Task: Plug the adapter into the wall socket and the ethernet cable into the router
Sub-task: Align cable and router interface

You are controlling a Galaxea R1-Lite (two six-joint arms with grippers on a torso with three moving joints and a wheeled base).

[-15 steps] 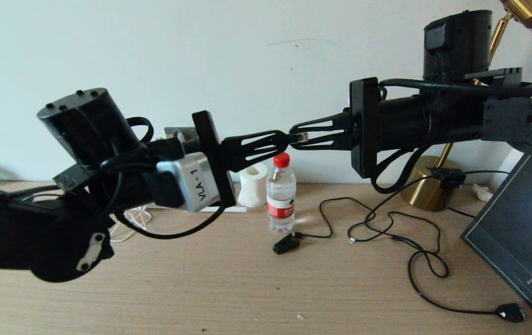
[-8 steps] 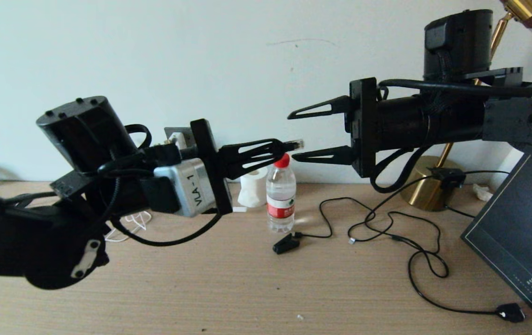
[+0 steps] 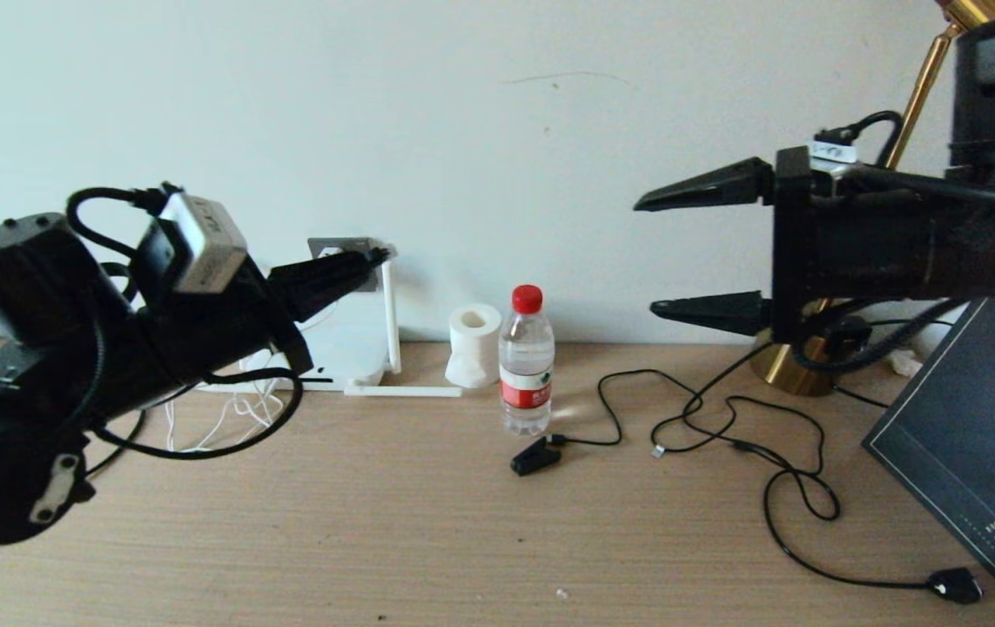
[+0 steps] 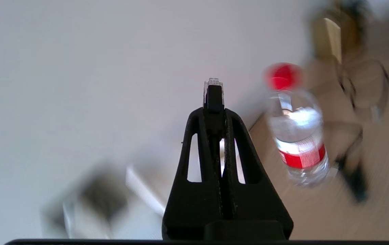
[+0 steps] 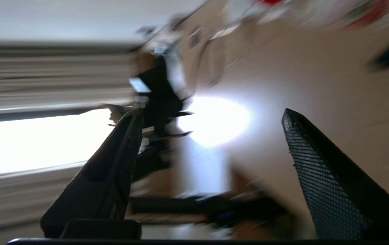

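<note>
My left gripper (image 3: 368, 259) (image 4: 213, 109) is shut on the ethernet cable's connector (image 4: 213, 89), whose clear tip sticks out past the fingertips. In the head view that tip lies over the dark grey wall socket (image 3: 323, 246) on the wall. Below it, the white router (image 3: 349, 355) sits on the table with one antenna (image 3: 389, 315) upright. A thin white cord (image 3: 231, 416) lies in front of it. The adapter itself is in the wall socket, partly hidden behind my left arm. My right gripper (image 3: 647, 257) (image 5: 211, 114) hangs open and empty at mid-height on the right.
A water bottle (image 3: 525, 366) with a red cap and a paper roll (image 3: 473, 345) stand mid-table. A black clip plug (image 3: 534, 455) and thin black cords (image 3: 723, 418) trail right to another plug (image 3: 954, 584). A brass lamp base (image 3: 797, 353) and a dark board (image 3: 976, 435) are far right.
The right gripper opened, let go of the connector and drew back to the right. The left gripper, still holding the connector, swung left and lower toward the socket and router.
</note>
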